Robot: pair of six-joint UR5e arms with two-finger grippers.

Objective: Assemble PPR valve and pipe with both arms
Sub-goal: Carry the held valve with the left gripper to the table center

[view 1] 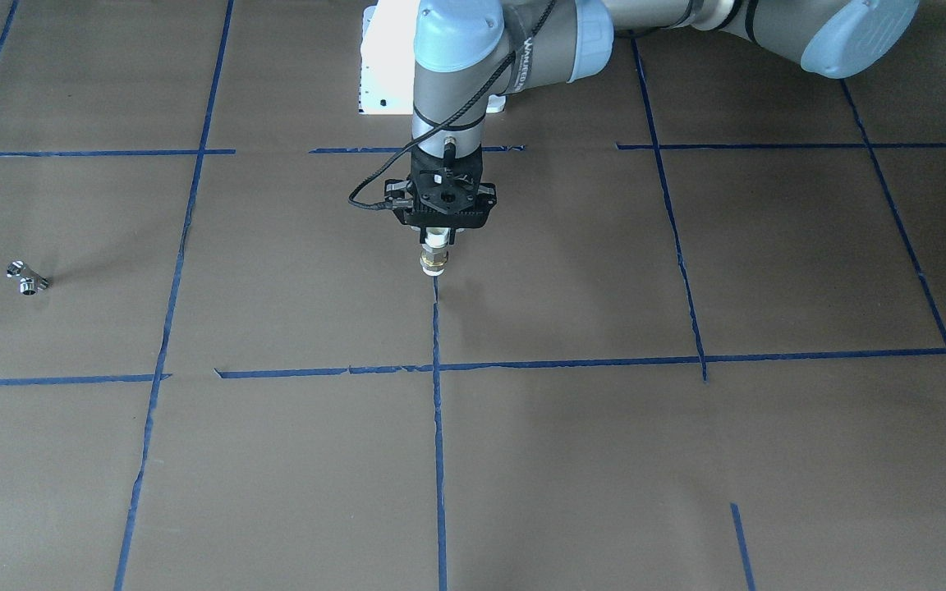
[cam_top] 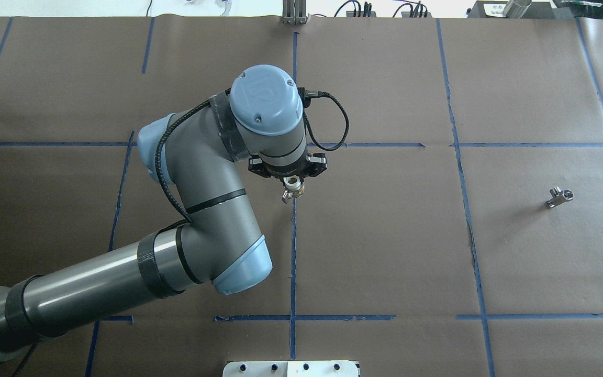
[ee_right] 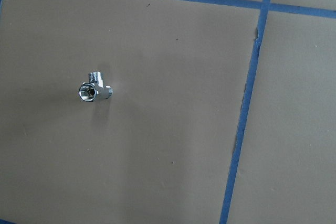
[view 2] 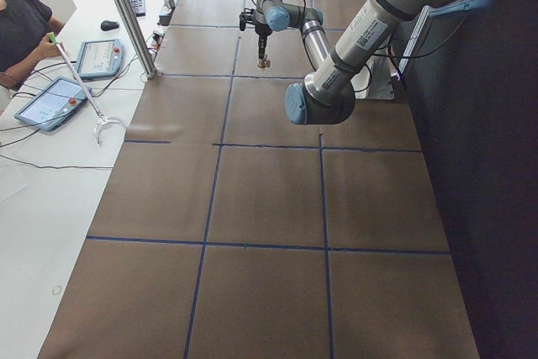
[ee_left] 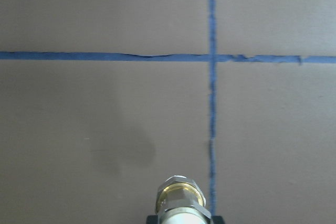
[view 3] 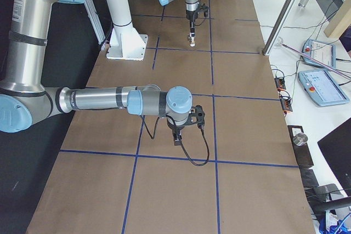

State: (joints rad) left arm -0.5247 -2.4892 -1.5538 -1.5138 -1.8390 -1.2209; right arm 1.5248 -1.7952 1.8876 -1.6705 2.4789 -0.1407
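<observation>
My left gripper [view 1: 435,236] [cam_top: 292,182] is shut on a short white pipe with a brass fitting [view 1: 433,261] [cam_top: 291,195]. It holds the pipe upright, brass end down, over a blue tape line near the table's middle. The brass end shows at the bottom of the left wrist view [ee_left: 178,195]. A small chrome valve [cam_top: 559,197] [view 1: 27,277] lies alone on the brown paper, far to the right in the overhead view. It also shows in the right wrist view [ee_right: 93,90]. My right gripper [view 3: 178,137] shows only in the exterior right view, so I cannot tell whether it is open or shut.
Blue tape lines [cam_top: 293,251] grid the brown paper. A white base plate [cam_top: 291,368] [view 3: 127,45] sits at the robot's edge. In the exterior left view an aluminium post [view 2: 126,14], tablets [view 2: 50,102] and an operator [view 2: 21,31] are beside the table.
</observation>
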